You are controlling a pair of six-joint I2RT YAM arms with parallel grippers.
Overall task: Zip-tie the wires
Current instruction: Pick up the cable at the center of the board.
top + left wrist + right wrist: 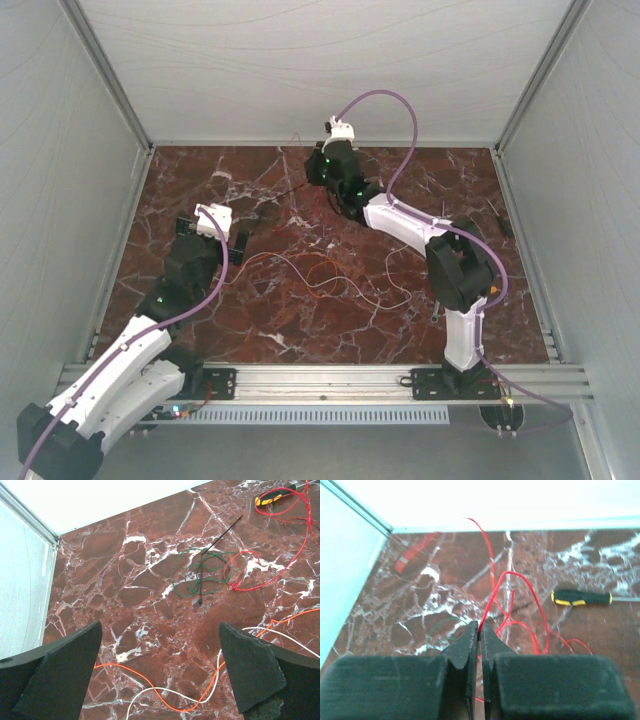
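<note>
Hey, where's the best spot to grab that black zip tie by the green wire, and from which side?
Probably take the zip tie by its straight tail, which pokes out clear of the green wire loops. Come from above with the open left pincer set across the strip; the rest seems caught among the loops.

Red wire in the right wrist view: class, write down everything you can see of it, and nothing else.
The red wire is a hair-thin, bright red, flexible strand, apparently plastic-coated. It is pinched between the shut jaws of the right gripper and rises from them in loose arcs above the marble table, one end pointing up toward the back wall. Further loops curve right, toward the black-and-yellow screwdriver, with no contact visible. The view is blurred, so whether this is one strand or several cannot be told.
</note>
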